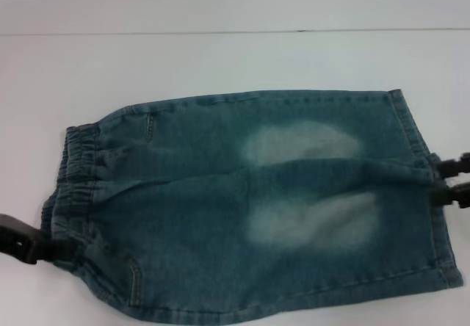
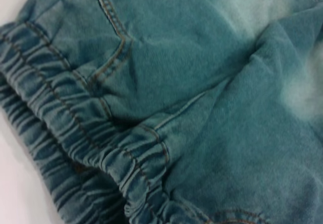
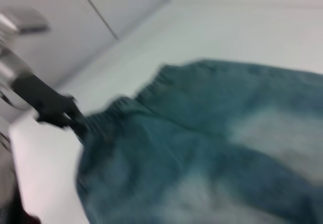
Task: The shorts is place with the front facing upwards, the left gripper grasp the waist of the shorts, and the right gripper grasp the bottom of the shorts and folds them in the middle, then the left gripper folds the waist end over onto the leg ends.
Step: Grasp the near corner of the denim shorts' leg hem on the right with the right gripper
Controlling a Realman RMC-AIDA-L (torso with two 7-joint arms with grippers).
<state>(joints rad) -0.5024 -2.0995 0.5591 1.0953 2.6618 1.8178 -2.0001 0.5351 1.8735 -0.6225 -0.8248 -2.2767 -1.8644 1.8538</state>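
Note:
The blue denim shorts [image 1: 250, 208] lie flat on the white table [image 1: 220, 62], elastic waist [image 1: 77, 186] to the left and leg ends [image 1: 429, 194] to the right. My left gripper [image 1: 55, 249] is at the near corner of the waist and looks shut on it; it also shows far off in the right wrist view, left gripper [image 3: 75, 120]. The waist [image 2: 75, 133] fills the left wrist view. My right gripper [image 1: 440, 179] sits at the leg hems where the two legs meet. Its black fingers [image 1: 452, 167] are open at the cloth, which creases toward them.
A seam line [image 1: 220, 32] crosses the table behind the shorts. Bare white table surrounds the shorts on the far side and to the left.

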